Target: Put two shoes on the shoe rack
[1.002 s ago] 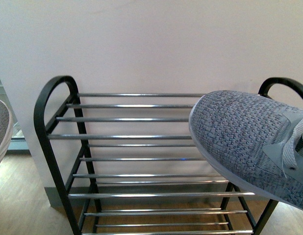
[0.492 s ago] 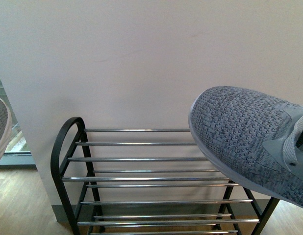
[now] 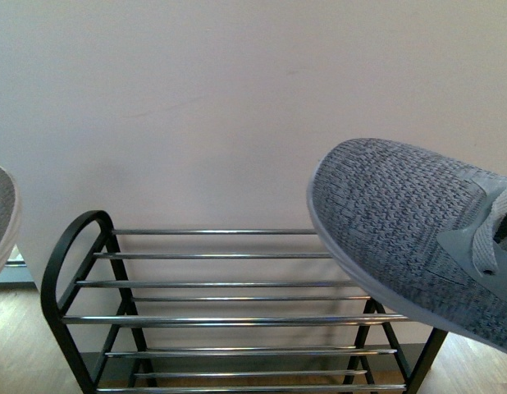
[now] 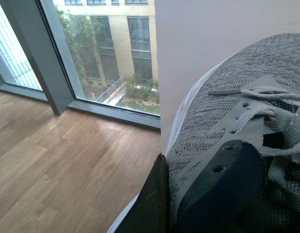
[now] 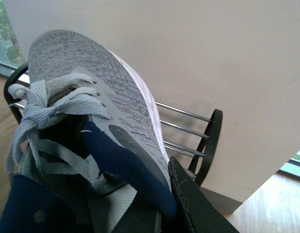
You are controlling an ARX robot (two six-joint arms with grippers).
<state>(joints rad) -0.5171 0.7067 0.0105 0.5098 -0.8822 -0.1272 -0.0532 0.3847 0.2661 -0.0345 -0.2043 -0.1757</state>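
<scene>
Left gripper [image 4: 196, 162]: jaws clamped on left sneaker [image 3: 1, 217], aloft, left of the shoe rack [image 3: 204, 284].
Right gripper [image 5: 135, 150]: jaws clamped on right sneaker [image 3: 409, 238], aloft over the rack's right end.
Shelved: none. Both placements outstanding.

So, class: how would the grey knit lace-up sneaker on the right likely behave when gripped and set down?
The grey knit lace-up sneaker probably has a soft upper, judging by its knit mesh. Its loose laces may dangle and snag. Its white sole should sit flat, though the shiny chrome bars look slippery.
</scene>
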